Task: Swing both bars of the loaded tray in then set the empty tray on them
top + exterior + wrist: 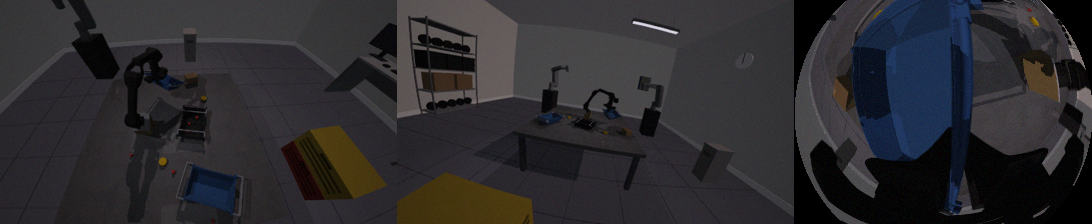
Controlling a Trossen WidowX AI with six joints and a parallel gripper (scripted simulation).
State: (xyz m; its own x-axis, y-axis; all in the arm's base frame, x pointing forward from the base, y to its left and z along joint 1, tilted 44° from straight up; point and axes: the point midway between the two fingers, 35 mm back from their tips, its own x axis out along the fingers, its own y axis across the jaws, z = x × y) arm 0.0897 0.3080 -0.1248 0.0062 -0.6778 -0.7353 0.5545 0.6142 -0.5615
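The loaded tray is black [192, 138] [585, 126] and stands at mid-table with small red blocks [196, 117] inside. Its two wire bars, the far one [194, 111] and the near one [192, 131], appear to lie in across the top, near the two ends. My gripper [150, 78] [610, 108] [955, 131] is shut on a wall of an empty blue tray [169, 83] [612, 114] [919, 90]. It holds this tray tilted in the air, beyond and to the left of the black tray in the top view. The exact grip is partly hidden by the dark fingers.
Another blue tray [210, 188] [549, 119] stands near the front in the top view, its bars out past its ends. A brown block [191, 80] [627, 131], yellow discs [204, 98] [163, 161] and loose red bits [173, 172] lie around. A tan block [1041, 80] is by the arm's base.
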